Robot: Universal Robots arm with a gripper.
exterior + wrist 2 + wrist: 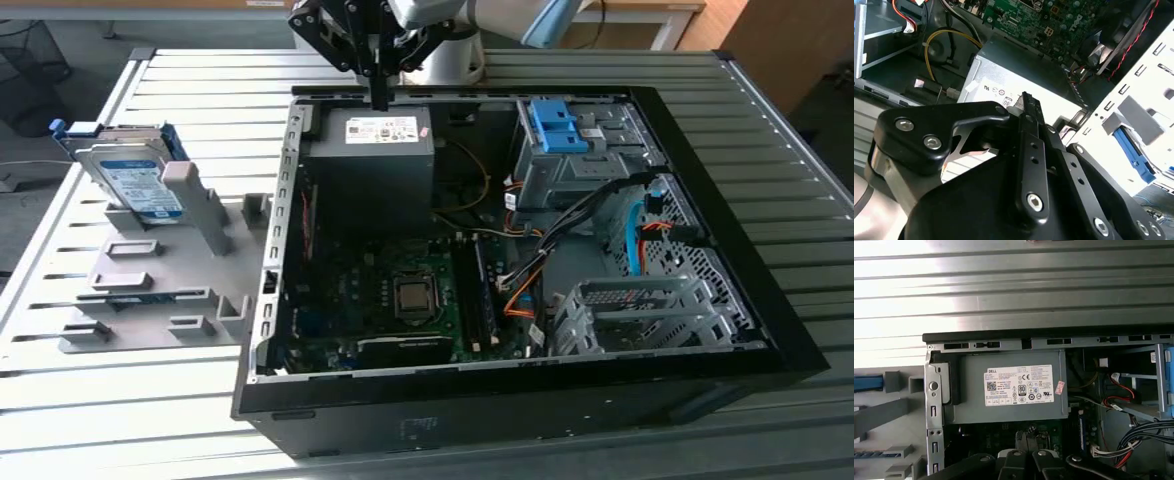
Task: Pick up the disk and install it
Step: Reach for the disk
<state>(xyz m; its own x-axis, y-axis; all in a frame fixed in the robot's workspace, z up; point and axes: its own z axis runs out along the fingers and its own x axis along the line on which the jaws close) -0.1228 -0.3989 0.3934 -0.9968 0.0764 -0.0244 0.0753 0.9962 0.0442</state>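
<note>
The disk [134,182], silver with a white-and-blue label and blue side rails, stands on edge in the grey holder [160,270] on the table, at the exterior view's left of the open computer case [534,380]. My gripper [380,97] hangs over the case's far edge, just above the grey power supply box [374,155]. Its black fingers [1027,112] are shut together with nothing between them. It is well apart from the disk. In the first wrist view the gripper [1024,462] looks down on the power supply's label [1019,385].
A bare blue bracket [554,125] sits in the drive cage at the case's far right. Motherboard [400,295], cables [627,235] and an empty metal cage [641,315] lie inside. The ribbed metal table [134,400] surrounds the case.
</note>
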